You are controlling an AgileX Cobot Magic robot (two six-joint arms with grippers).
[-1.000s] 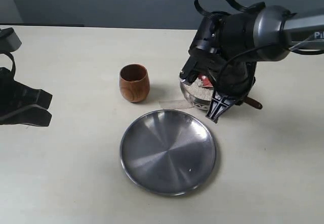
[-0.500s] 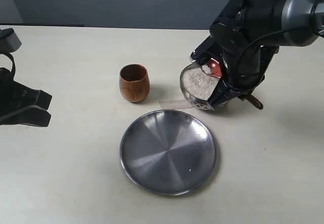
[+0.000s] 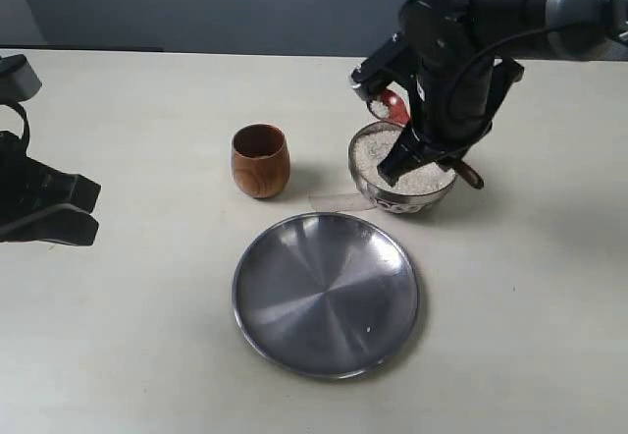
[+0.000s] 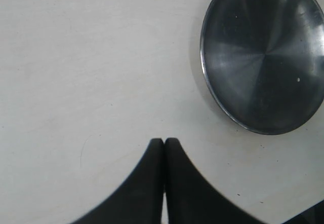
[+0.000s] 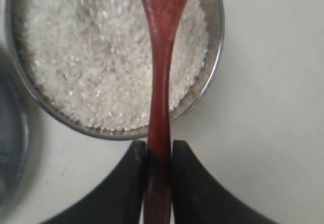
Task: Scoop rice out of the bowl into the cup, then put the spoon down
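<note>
Looking at the pale desk point(image 3: 147, 336), everything sits in its middle and right part. My right arm point(image 3: 461, 41) comes in from the right and hangs over the bowl, blocking part of it in the exterior view. Nearest the front edge lies the big flat steel plate point(image 3: 325, 294), with nothing on it. Over at the far left, the left jaws are pressed shut on nothing, high over bare desk; the wrist camera there shows the plate point(image 4: 263, 57) off to one side, well apart from them.

Now the bowl point(image 3: 404, 198): it stands upright just behind the plate's right rim, close to it but not touching. The wooden cup point(image 3: 260, 161) stands upright to the bowl's left, clearly apart from it, with its dark inside showing. The rice point(image 5: 96, 57) fills the bowl nearly to the rim in a pale heap.

The spoon point(image 5: 160, 82): the right jaws are clamped on its handle, one on each side. From the wrist, the handle runs out over the bowl's rim point(image 5: 215, 57) and above the rice. In the exterior view its red head point(image 3: 394, 107) is raised above the bowl's far side. It carries grains.
</note>
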